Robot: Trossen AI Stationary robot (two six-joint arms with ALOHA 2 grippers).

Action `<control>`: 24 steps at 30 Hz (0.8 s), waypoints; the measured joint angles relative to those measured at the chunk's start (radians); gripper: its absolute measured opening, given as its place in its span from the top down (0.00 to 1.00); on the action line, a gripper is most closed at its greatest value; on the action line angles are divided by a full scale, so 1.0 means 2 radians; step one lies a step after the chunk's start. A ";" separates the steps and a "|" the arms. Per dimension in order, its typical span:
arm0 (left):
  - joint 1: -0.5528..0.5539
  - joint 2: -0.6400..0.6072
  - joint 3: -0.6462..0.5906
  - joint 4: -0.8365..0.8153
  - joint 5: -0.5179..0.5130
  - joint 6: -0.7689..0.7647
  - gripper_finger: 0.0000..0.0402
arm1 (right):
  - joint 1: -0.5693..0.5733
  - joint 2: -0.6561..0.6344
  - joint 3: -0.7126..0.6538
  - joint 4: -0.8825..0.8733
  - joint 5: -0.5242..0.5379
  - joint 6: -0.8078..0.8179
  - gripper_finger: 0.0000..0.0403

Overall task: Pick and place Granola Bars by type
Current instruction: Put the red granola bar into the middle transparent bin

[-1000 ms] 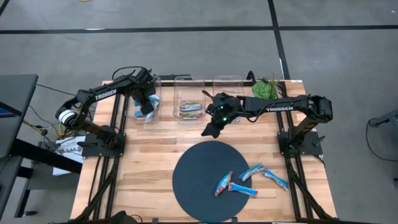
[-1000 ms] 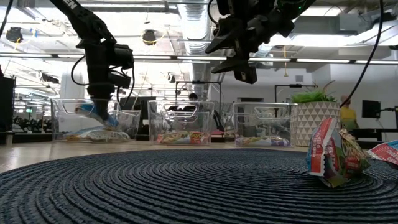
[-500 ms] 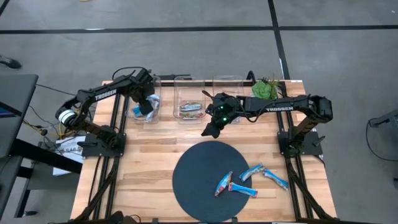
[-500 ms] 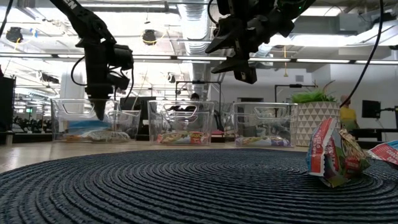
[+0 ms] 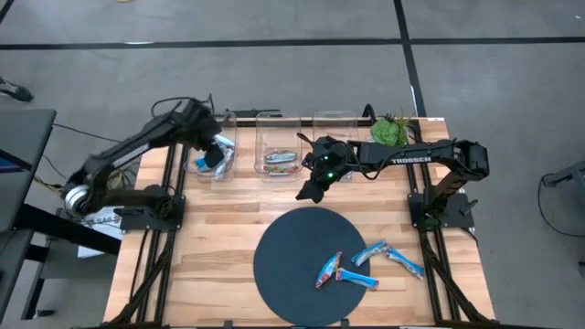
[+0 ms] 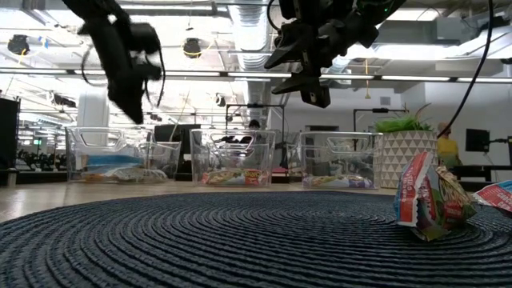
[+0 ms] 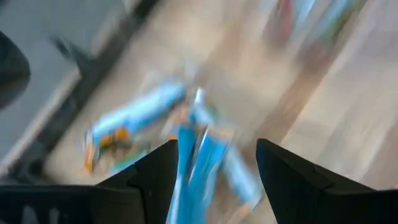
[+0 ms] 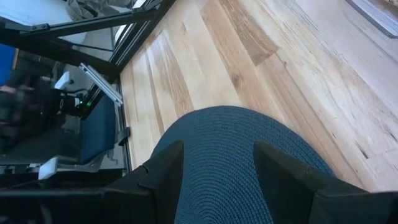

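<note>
High view: "TROSSEN" reads on the right arm [image 5: 409, 161]. Four granola bars [image 5: 329, 270] in bright blue wrappers lie on and beside the round dark mat [image 5: 283, 265] on the desk [image 5: 210, 238]; others fill clear bins [image 5: 212, 155]. Left claw [image 5: 212, 146] hangs over the leftmost bin.
Low view: Right claw [image 6: 308, 76] hovers high, spread, empty. A crumpled bar [image 6: 422, 198] stands on the mat.
Left wrist view: Blurred; blue bars [image 7: 205, 155] show between parted fingers [image 7: 158, 180], grasping nothing.
Right wrist view: Fingers [image 8: 165, 171] apart above the mat.
</note>
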 joint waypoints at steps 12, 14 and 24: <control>-0.055 -0.179 -0.066 0.247 0.149 -0.173 0.47 | 0.000 0.000 0.000 0.000 0.000 -0.008 0.55; -0.075 -0.204 -0.102 0.308 0.163 -0.210 0.47 | 0.000 0.000 0.000 0.000 0.000 -0.008 0.55; -0.184 -0.327 -0.227 0.413 0.042 -0.302 0.47 | 0.000 0.000 0.000 -0.005 0.000 -0.008 0.55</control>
